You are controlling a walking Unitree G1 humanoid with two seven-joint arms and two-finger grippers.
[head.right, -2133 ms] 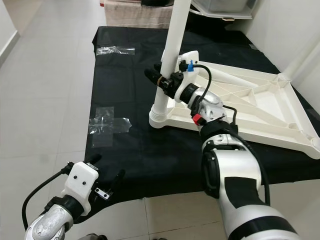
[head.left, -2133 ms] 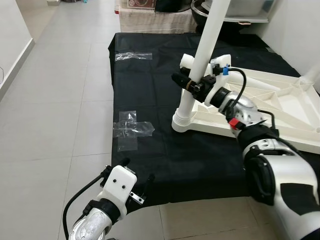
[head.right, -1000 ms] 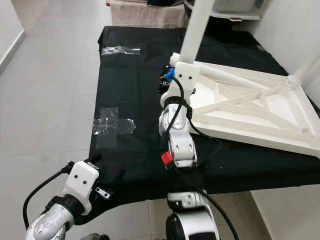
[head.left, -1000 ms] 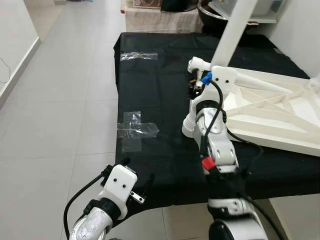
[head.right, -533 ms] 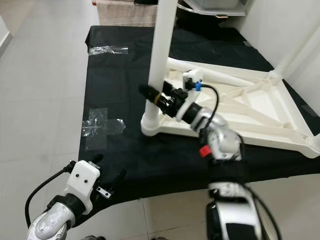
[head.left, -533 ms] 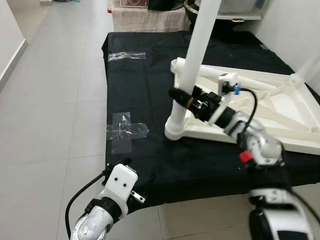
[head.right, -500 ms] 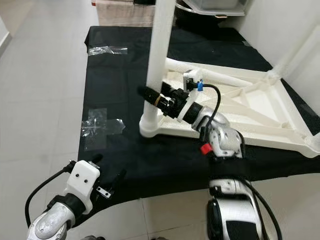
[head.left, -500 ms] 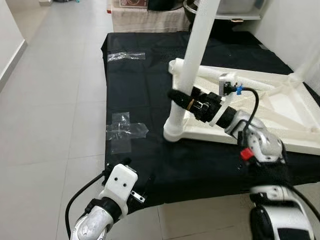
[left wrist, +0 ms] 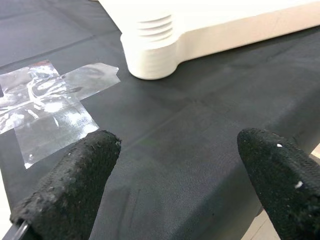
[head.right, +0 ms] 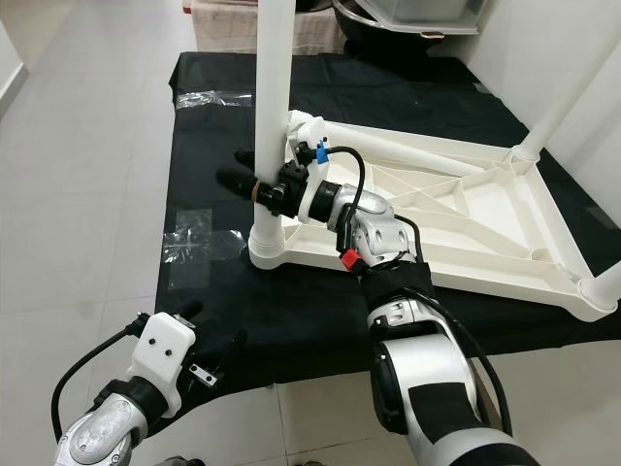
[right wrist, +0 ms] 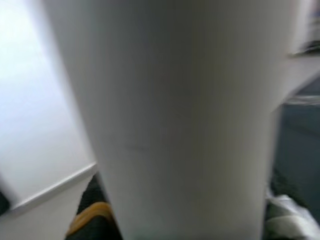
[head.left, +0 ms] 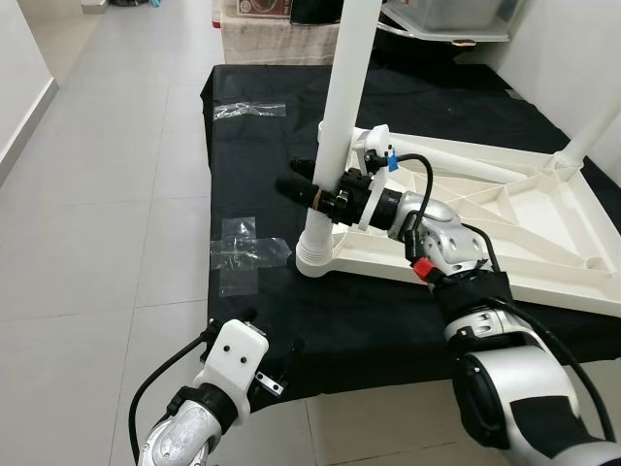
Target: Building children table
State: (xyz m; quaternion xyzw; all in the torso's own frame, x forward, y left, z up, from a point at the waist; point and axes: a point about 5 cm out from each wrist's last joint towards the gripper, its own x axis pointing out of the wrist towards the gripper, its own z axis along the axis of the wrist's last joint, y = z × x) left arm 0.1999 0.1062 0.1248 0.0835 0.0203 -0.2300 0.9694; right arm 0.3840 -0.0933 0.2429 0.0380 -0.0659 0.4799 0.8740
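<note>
Eye views: right gripper (head.left: 312,192) is gripping the leg (head.left: 338,116) low, upright in the corner socket of the upturned tabletop (head.left: 543,209) on the black cloth (head.left: 262,136).
Left wrist: left gripper (left wrist: 170,175) is hovering, jaws apart.
Right wrist: leg is blurring close.
Advice: keep it plumb, press straight down.

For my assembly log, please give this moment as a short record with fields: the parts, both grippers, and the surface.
surface: black cloth laid over a table
table top: white table top, upside down on the cloth, ribs facing up
leg: white leg standing upright in the near-left corner socket
other legs: another white leg rises at the far right corner
right gripper: right gripper closed around the leg, low, just above the socket
left gripper: left gripper open, idle above the near edge of the cloth
tape: clear tape cross on the cloth, left of the socket
</note>
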